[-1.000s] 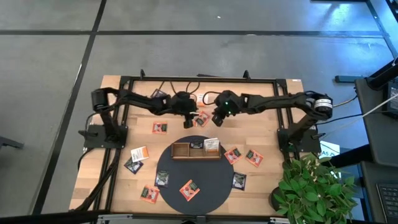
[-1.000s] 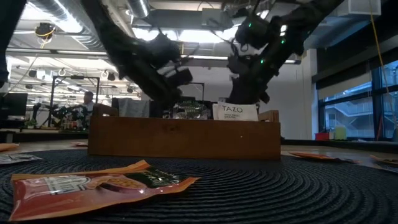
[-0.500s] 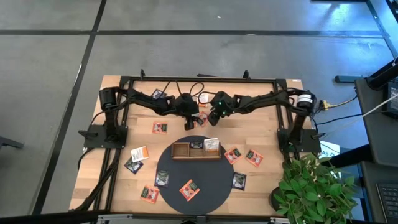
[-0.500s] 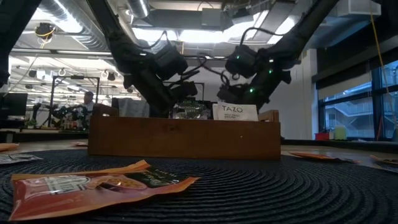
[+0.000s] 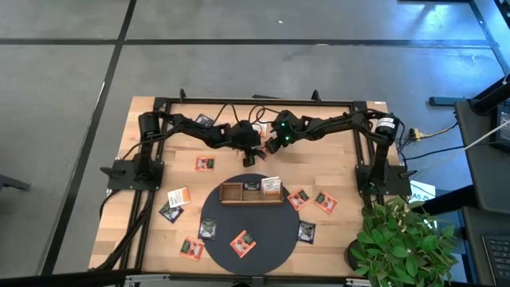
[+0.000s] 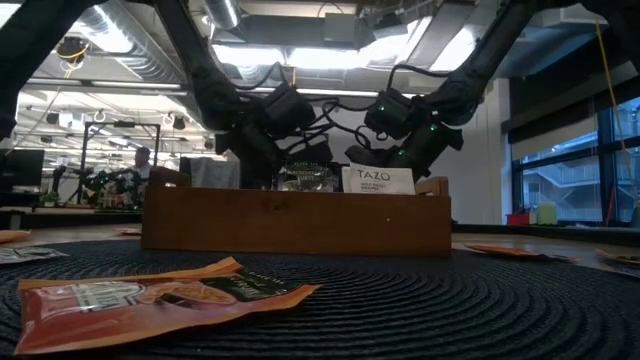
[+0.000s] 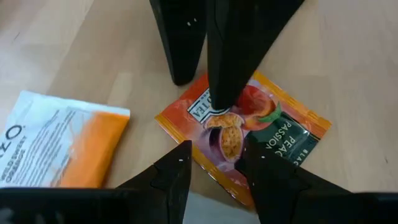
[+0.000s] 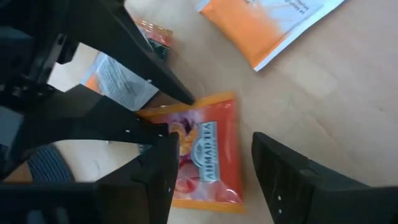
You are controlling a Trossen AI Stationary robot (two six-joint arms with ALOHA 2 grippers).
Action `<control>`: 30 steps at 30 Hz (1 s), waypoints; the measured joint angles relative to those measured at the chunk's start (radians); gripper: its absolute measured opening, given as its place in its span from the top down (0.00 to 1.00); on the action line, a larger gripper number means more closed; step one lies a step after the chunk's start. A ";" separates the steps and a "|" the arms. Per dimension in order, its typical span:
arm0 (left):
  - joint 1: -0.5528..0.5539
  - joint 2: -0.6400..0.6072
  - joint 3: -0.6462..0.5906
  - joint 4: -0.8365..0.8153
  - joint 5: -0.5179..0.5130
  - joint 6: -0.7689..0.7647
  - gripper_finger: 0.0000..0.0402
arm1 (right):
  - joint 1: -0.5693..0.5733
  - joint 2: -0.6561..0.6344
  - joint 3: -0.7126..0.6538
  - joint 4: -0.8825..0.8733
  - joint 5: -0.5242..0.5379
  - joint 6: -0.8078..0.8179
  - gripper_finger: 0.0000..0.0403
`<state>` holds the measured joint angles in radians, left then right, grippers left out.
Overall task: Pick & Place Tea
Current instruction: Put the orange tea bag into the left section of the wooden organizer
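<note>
Meeting over the far middle of the wooden table (image 5: 343,171), both grippers point their fingers at one orange-red sachet (image 7: 245,134) lying flat on the bare wood beyond the round dark mat (image 5: 275,233). The left gripper (image 5: 252,153) comes in from the left side of the high view with its jaws parted, its two dark fingers (image 7: 171,180) standing on either side of the sachet's near edge without closing on it. The right gripper (image 5: 271,143) comes in from the opposite side, its jaws also spread, the packet lying between them on the table; in the left wrist view one of its fingers comes down onto the sachet's printed face. Neither gripper holds the packet. A white sachet with an orange end (image 7: 59,146) lies just beside it on the wood. The long wooden tray (image 5: 231,194) sits on the far part of the mat, with a white TAZO sachet (image 6: 377,180) standing upright in its right compartment and a dark one in the middle. Other sachets lie scattered across the mat and the table, among them an orange-red packet (image 6: 150,300) flat on the mat's near part.
</note>
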<state>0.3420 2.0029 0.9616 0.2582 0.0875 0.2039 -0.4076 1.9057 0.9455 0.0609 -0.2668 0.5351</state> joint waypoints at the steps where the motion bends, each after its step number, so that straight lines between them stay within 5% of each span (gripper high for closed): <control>1: 0.000 0.003 0.003 -0.001 0.000 0.000 0.64 | 0.001 0.000 0.000 -0.001 -0.001 -0.001 0.51; 8: 0.000 0.005 0.002 -0.007 -0.006 -0.001 0.64 | 0.000 0.001 -0.001 -0.006 -0.011 -0.018 0.59; 22: 0.000 0.006 -0.002 -0.002 -0.006 -0.007 0.64 | -0.003 0.003 -0.003 -0.015 -0.012 -0.101 0.95; 30: 0.011 -0.051 -0.008 -0.064 -0.012 0.021 0.64 | 0.001 -0.004 -0.003 -0.013 0.049 -0.144 0.98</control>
<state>0.3530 1.9523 0.9540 0.1942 0.0760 0.2250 -0.4065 1.9012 0.9421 0.0483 -0.2174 0.3913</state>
